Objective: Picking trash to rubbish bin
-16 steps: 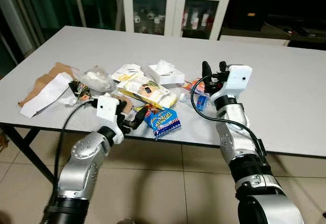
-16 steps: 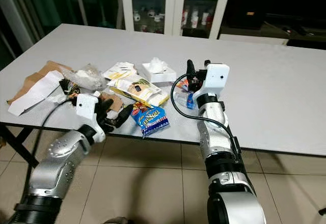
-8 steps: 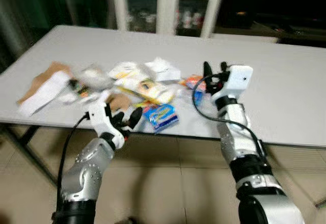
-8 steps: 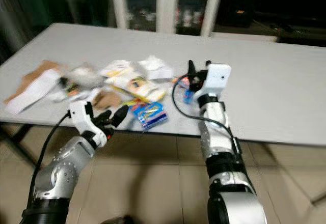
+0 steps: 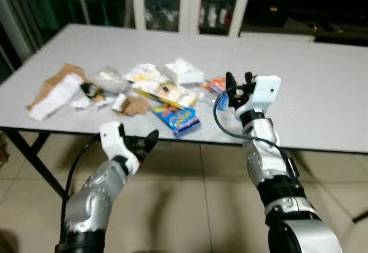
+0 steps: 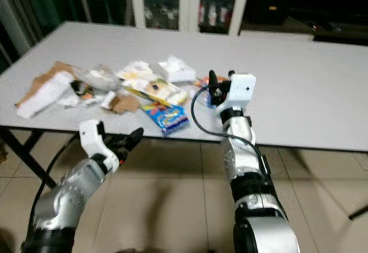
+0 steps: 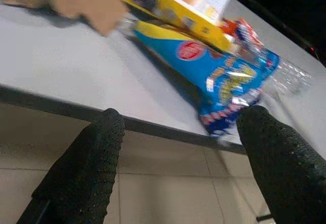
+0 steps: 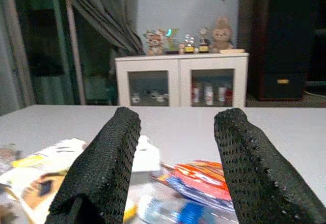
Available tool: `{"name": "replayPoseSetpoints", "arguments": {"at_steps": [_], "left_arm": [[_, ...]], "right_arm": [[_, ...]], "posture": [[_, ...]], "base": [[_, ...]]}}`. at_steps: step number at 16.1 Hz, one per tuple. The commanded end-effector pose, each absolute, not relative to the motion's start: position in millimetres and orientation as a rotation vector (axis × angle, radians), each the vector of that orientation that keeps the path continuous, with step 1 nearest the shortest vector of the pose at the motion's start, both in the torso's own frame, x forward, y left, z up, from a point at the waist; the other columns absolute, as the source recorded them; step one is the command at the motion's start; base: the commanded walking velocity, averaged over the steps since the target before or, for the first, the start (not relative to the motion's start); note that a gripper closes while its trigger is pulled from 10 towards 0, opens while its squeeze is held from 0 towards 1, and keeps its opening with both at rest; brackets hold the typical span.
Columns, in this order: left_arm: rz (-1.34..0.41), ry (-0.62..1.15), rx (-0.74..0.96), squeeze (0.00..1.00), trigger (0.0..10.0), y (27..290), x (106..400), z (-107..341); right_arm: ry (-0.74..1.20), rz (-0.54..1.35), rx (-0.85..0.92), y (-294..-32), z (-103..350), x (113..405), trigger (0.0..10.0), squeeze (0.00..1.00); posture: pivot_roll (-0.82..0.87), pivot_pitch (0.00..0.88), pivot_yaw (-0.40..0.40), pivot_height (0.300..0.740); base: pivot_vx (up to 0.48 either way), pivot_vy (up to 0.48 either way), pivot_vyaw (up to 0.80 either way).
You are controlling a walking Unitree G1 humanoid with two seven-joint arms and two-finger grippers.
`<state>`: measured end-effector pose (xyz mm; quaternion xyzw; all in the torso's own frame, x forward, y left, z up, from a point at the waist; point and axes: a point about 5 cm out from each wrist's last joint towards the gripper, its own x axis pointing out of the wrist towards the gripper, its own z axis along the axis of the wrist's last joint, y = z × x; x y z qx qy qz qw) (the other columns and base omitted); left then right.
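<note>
Trash lies scattered across the near half of a white surface (image 5: pixel 322 109), with a white glass-door cabinet (image 5: pixel 190 3) behind it at 12 o'clock. The left hand (image 5: pixel 148 142) hangs just in front of the surface's near edge, over the tiled floor (image 5: pixel 195 201), its two fingers spread wide and holding nothing. From that hand, the blue snack packet (image 5: pixel 179 119) sits up at about 1 o'clock, close to the edge and apart from the fingers; in the left wrist view the packet (image 7: pixel 224 84) shows between the two fingertips (image 7: pixel 107 127) but beyond them, on top of the surface. A yellow cardboard box (image 5: pixel 167 93) lies just behind the blue packet, touching it. Farther round at 10 o'clock from the left hand are a torn piece of brown cardboard (image 5: pixel 135 106), a crumpled clear plastic bag (image 5: pixel 109 79) and a brown-and-white paper bag (image 5: pixel 54 89).

The right hand (image 5: pixel 237 83) is raised above the surface, fingers pointing forward and set wide apart, empty. Just beside it at 9 o'clock lie a red wrapper (image 5: pixel 215 84) and a small plastic bottle (image 8: pixel 173 211), near but not touching the fingers. A white tissue box (image 5: pixel 183 71) stands at 10 o'clock from that hand.
</note>
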<state>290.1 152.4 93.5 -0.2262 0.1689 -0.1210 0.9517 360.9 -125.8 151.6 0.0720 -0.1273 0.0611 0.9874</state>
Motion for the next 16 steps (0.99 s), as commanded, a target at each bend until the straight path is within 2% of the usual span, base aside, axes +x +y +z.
{"name": "replayPoseSetpoints", "arguments": {"at_steps": [1, 10, 16], "left_arm": [[-0.254, 0.336, -0.432, 0.0, 10.0, 148, 295, 96], [-0.257, 0.266, -0.354, 0.0, 10.0, 152, 313, 99], [-0.243, 0.229, -0.362, 0.0, 10.0, 152, 321, 99]], "right_arm": [[-0.267, 0.118, 0.149, -127, 155, 362, 10.0, 0.0], [-0.26, 0.112, 0.149, -128, 152, 360, 10.0, 0.0], [-0.259, 0.117, 0.151, -126, 152, 360, 10.0, 0.0]], "posture": [[0.12, 0.004, -0.025, 0.74], [0.11, 0.011, -0.026, 0.74], [0.11, 0.01, -0.028, 0.74]], "base": [[0.0, 0.0, 0.0], [0.0, 0.0, 0.0], [0.0, 0.0, 0.0]]}}
